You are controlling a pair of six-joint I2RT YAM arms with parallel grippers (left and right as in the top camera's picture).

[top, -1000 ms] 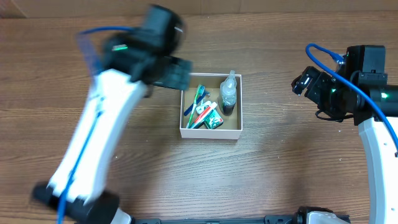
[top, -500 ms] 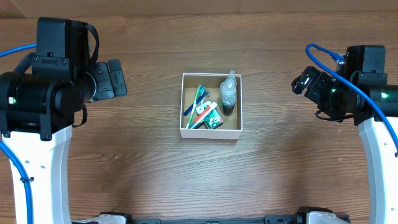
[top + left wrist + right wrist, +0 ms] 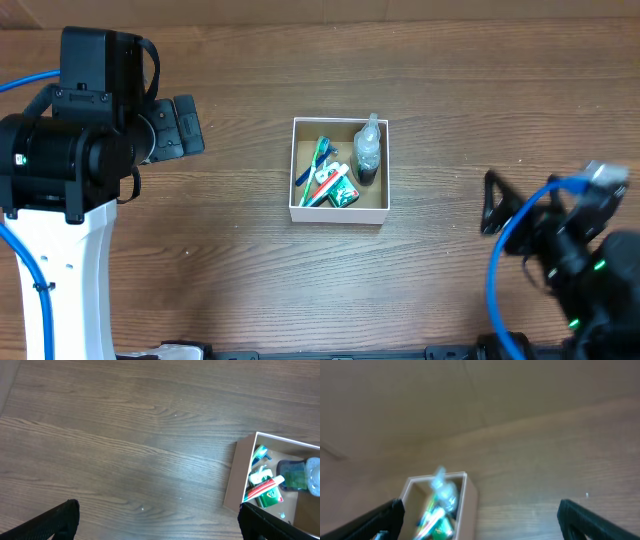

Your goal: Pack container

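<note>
I read the container (image 3: 338, 214) at the middle of the table (image 3: 250, 290), standing flat with its open top up, roughly midway between the two arms. In the overhead view the left fingers (image 3: 188, 127) sit well apart from it to its left, about level with its far wall. The right fingers (image 3: 492, 203) sit well apart to its right, about level with its near wall, and that arm shows as a blur. In the left wrist view the left fingers (image 3: 55, 520) are spread wide at the two lower corners, with bare table between them. The container (image 3: 235, 477) lies beyond the right-hand tip at the frame edge, touching neither finger. In the right wrist view the right fingers (image 3: 380, 517) are likewise spread wide. The container (image 3: 470, 495) lies ahead of them, nearer the left-hand tip and apart from both; this view is soft. Inside the container I see a clear bottle (image 3: 368, 150) along the right wall, a toothpaste tube (image 3: 333, 185) lying slanted in the near left part, and a toothbrush (image 3: 320, 155) beside the tube.
</note>
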